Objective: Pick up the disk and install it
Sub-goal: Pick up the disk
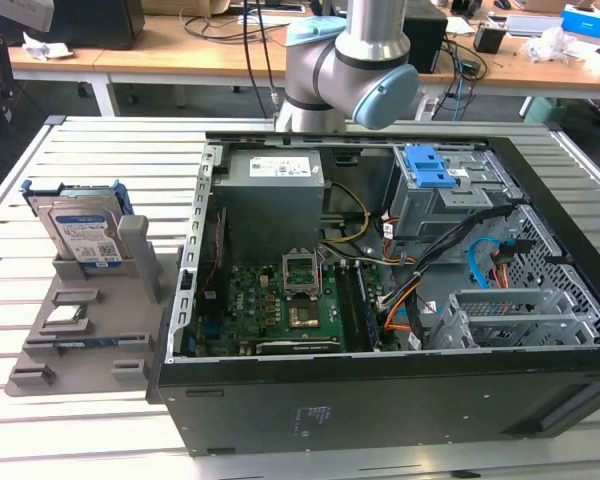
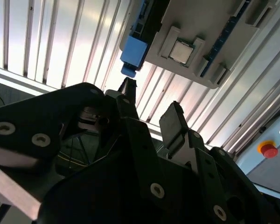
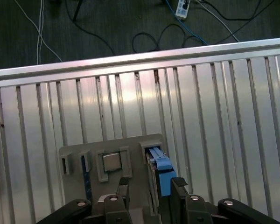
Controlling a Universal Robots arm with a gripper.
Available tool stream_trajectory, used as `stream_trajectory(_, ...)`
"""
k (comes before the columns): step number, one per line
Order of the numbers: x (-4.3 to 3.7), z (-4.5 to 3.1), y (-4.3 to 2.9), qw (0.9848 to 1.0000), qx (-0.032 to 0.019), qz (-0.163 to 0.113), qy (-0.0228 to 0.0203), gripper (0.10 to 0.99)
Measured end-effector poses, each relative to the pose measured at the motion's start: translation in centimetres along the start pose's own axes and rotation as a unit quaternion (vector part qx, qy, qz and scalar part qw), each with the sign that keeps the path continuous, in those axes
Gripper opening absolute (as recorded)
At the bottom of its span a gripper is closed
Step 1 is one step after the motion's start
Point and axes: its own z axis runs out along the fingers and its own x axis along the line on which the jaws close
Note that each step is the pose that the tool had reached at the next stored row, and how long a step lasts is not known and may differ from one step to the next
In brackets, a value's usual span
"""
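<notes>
**Operator:** Where is the disk, and what is my end effector doing?

**Spotter:** Your disk (image 1: 85, 235) stands on edge in a slot of the grey holder (image 1: 40, 375). The holder sits on the slatted surface (image 1: 40, 200) at the exterior view's left, just beside the open computer case (image 1: 380, 410). In the first wrist view your end effector (image 3: 150, 183) hangs above that holder with its fingers spread and nothing gripped between them. The disk's blue bracket (image 3: 161, 173) shows in the gap, nearer one finger.

**Operator:** What else is in there?

**Spotter:** The holder also has a small square chip (image 3: 111, 162) in its own pocket, apart from the disk. The case holds the motherboard (image 1: 280, 300), the power supply (image 1: 275, 175), a drive cage (image 1: 435, 195) with a blue latch, and loose cables (image 1: 480, 262) lying beside the cage.

**Operator:** What could go wrong?

**Spotter:** You look off-centre, so I think closing there could catch only the plastic bracket. That could tilt the disk in its slot or drag the light holder along. Inside the case, those cables could snag the disk near the cage.
</notes>
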Motion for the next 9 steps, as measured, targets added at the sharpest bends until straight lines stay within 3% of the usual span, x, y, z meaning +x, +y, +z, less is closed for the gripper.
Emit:
stream_trajectory(4, -0.75, 0.01, -0.04, 1.0000, 0.0001, 0.000, 0.0012, 0.482)
stream_trajectory(9, -0.88, 0.40, -0.39, 1.0000, 0.0003, 0.000, 0.0029, 0.482)
